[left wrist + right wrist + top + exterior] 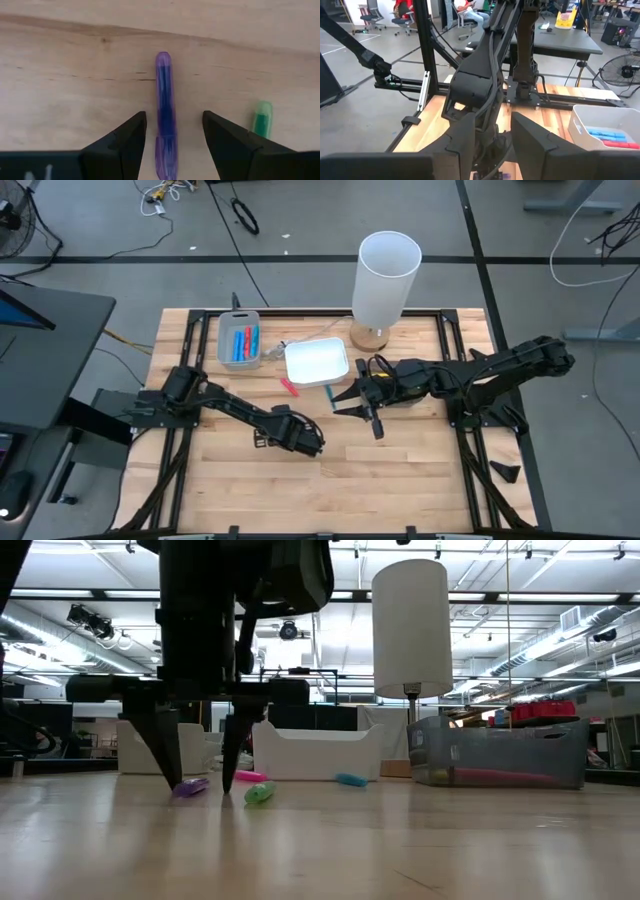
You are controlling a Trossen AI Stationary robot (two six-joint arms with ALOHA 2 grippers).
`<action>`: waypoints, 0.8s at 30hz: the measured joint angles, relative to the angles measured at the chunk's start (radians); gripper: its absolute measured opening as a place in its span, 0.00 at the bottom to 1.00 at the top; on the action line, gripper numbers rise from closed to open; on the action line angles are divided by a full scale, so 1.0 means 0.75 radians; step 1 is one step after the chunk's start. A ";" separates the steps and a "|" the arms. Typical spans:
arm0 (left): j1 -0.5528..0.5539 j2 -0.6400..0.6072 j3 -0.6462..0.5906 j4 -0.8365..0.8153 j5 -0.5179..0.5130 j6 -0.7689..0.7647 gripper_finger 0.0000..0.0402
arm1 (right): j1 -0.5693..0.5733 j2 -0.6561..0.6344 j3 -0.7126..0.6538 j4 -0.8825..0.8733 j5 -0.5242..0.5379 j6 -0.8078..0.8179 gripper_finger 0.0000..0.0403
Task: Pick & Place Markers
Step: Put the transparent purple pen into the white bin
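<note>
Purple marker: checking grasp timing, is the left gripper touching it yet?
Apart. The left wrist view shows wood on both sides between the purple marker and the open left gripper.

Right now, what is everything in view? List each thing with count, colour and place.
purple marker: one, on the table between the left gripper's open fingers
green marker: one, just beside the purple one
pink marker: one, by the white tray's near-left corner
blue marker: one, on the table in front of the white tray
grey bin: one, back left, holding blue and red markers
white tray: one, table centre-back
white cylinder: one, upright behind the tray
left gripper: lowered, straddling the purple marker
right gripper: hovering right of centre, open
</note>
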 joint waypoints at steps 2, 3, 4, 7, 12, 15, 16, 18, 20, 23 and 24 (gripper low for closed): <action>0.002 0.000 0.000 -0.006 0.002 0.016 0.50 | 0.000 0.000 0.000 -0.004 0.000 0.000 0.31; 0.004 0.000 0.000 -0.008 0.003 0.027 0.49 | 0.000 0.000 0.000 -0.002 0.000 0.000 0.31; 0.006 0.000 0.000 -0.010 0.006 0.040 0.48 | 0.000 0.000 0.000 -0.003 0.000 -0.001 0.31; 0.010 0.002 0.000 -0.022 0.015 0.083 0.41 | 0.000 0.000 0.000 -0.002 0.000 -0.002 0.31; 0.013 0.003 -0.001 -0.045 0.039 0.185 0.25 | 0.000 0.000 0.000 -0.004 0.000 -0.002 0.31; 0.013 0.003 -0.001 -0.056 0.046 0.257 0.14 | 0.000 0.000 0.000 -0.003 0.001 -0.002 0.31; 0.013 0.003 -0.001 -0.058 0.047 0.289 0.11 | 0.000 0.000 0.000 -0.001 0.001 -0.002 0.31; 0.012 0.003 -0.001 -0.059 0.051 0.355 0.10 | 0.000 0.000 0.000 0.004 0.000 0.011 0.31; 0.007 0.003 -0.001 -0.068 0.056 0.430 0.10 | 0.001 0.000 0.000 0.008 0.001 0.037 0.31; 0.006 0.001 -0.001 -0.083 0.071 0.584 0.10 | 0.000 0.000 0.000 0.008 0.000 0.131 0.31; 0.007 -0.002 -0.002 -0.091 0.082 0.638 0.10 | 0.001 0.000 0.000 0.008 0.000 0.181 0.31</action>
